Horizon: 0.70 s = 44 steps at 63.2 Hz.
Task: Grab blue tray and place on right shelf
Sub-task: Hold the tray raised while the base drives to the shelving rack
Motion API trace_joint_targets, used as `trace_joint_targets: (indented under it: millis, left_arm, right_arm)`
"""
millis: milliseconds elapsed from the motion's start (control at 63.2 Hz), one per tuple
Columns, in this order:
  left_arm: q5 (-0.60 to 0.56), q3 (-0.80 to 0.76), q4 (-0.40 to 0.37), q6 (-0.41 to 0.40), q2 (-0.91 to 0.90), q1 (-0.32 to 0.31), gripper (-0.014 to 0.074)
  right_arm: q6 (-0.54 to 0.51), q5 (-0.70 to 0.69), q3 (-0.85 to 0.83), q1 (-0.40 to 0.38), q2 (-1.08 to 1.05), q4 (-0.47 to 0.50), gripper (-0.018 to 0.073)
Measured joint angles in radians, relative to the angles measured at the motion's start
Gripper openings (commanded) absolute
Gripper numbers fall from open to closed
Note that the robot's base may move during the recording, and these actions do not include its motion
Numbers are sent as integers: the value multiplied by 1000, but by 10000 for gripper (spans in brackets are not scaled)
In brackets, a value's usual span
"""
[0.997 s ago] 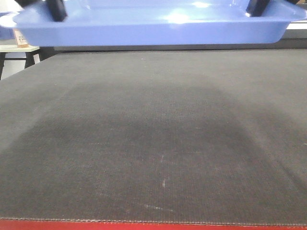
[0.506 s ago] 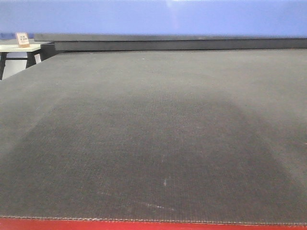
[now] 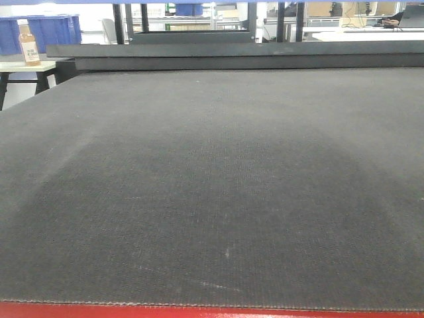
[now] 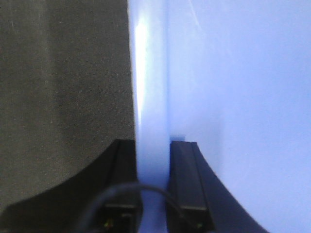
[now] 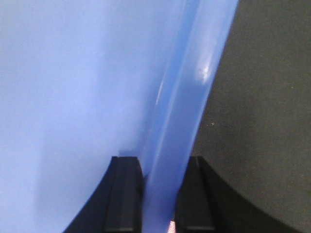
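Note:
The blue tray [image 4: 233,73] is held off the dark mat by both grippers. In the left wrist view my left gripper [image 4: 153,145] is shut on the tray's left rim, with one black finger [image 4: 187,165] inside the tray and the other outside. In the right wrist view my right gripper [image 5: 160,162] is shut on the right rim of the tray [image 5: 73,73] in the same way. In the front view only a thin blue sliver [image 3: 59,2] shows at the top edge, and neither gripper shows there. The right shelf is out of view.
The dark mat table top [image 3: 212,185] with its red front edge [image 3: 212,313] fills the front view. A black raised ledge [image 3: 232,56] runs along its back. At far left stand a bottle [image 3: 28,43] on a small side table and dark blue bins [image 3: 53,30].
The tray has risen in the front view, from a full band across the top to almost out of frame. Its shadow on the mat remains, and the background behind it now shows.

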Motion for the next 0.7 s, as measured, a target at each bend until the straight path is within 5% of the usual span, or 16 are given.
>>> trace_joint_targets:
  millis: [696]
  left_arm:
    - [4, -2, -29, 0, 0, -10, -48]
  right_arm:
    - [0, 2, 0, 0, 0, -14, 57]
